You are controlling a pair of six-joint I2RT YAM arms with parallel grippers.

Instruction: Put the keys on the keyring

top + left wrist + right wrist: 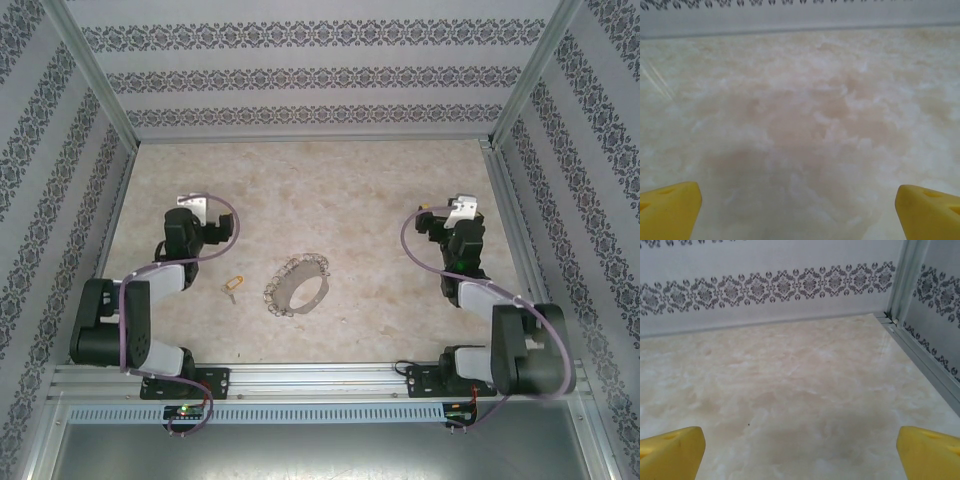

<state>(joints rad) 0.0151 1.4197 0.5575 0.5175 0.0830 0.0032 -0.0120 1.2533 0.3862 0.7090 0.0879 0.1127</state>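
While the left gripper (pixel 799 212) and right gripper (pixel 800 452) hover, jaws apart and empty, pickup looks unstarted: the key (pixel 234 286) near the keyring (pixel 272 292) needs grasping first

Soft, even, bright light — faint shadows on the table (pixel 790 390) lower centre; left wrist view hazy, washed-out, slightly blurred.

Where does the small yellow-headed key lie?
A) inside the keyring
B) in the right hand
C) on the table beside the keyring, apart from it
C: the key lies on the table, left of the keyring, with bare surface between them.
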